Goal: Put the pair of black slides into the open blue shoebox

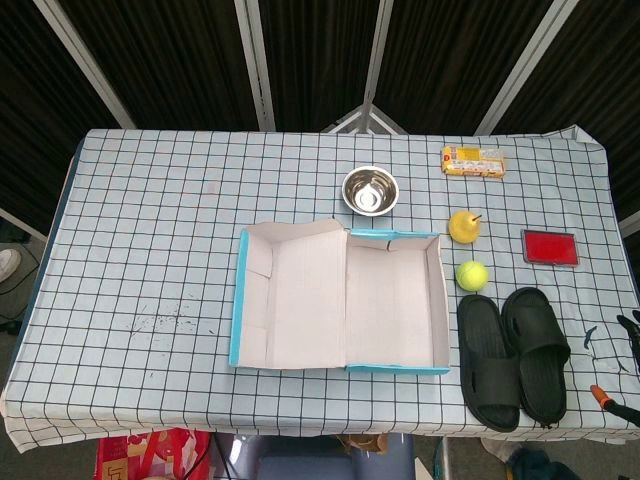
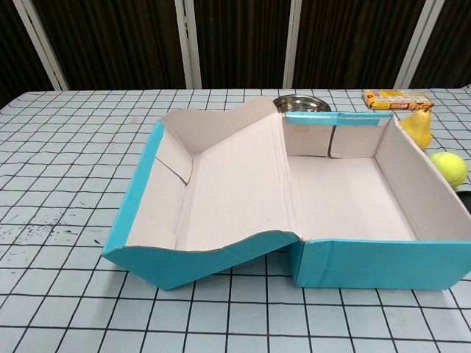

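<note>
The pair of black slides [image 1: 515, 360] lies side by side on the checked tablecloth, just right of the open blue shoebox [image 1: 236, 300]. The box is empty, with its lid folded out flat to the left; the chest view shows its blue front wall [image 2: 368, 265] and bare cardboard inside. Only dark fingers and an orange fingertip of my right hand [image 1: 628, 345] show at the far right edge of the head view, to the right of the slides. They are spread and hold nothing. My left hand is in neither view.
A steel bowl [image 1: 370, 190] stands behind the box. A yellow pear [image 1: 463, 226] and a tennis ball [image 1: 471, 275] sit behind the slides, right of the box. A red pad [image 1: 549, 247] and a snack pack [image 1: 473, 161] lie further back right.
</note>
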Robot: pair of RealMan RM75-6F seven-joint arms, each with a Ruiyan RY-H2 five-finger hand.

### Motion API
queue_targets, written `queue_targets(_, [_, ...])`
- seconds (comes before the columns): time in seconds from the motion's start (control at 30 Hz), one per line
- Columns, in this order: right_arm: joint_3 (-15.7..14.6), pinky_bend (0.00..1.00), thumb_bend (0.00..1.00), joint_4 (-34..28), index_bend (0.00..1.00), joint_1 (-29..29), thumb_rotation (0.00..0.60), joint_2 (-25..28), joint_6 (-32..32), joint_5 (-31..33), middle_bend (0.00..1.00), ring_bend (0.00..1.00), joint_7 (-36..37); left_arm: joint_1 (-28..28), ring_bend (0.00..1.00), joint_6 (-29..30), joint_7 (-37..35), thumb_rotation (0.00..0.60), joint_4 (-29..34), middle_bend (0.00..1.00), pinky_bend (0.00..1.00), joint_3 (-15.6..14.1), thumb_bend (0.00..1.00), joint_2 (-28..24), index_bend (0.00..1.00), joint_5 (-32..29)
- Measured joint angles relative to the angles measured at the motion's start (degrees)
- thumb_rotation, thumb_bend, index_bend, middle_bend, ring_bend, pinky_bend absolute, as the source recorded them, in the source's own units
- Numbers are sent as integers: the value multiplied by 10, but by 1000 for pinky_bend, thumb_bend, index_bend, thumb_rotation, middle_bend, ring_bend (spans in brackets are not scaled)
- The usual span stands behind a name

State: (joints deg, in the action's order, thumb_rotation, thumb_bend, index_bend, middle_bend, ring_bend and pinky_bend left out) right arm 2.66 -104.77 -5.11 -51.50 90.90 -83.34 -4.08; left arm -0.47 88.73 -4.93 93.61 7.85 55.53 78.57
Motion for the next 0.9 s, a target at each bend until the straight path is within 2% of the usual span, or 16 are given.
queue_targets(0.6, [-11, 69, 163, -28, 149, 1, 600, 13, -24, 12, 98, 87, -6, 8, 0, 16, -11, 600, 3, 51, 49, 3, 813, -6, 167, -4])
queue_targets(0.9, [-40, 50, 163, -57, 129, -3, 600, -9, -47, 1, 77, 75, -44, 8, 0, 11, -19, 600, 3, 51, 49, 4, 813, -9, 167, -9])
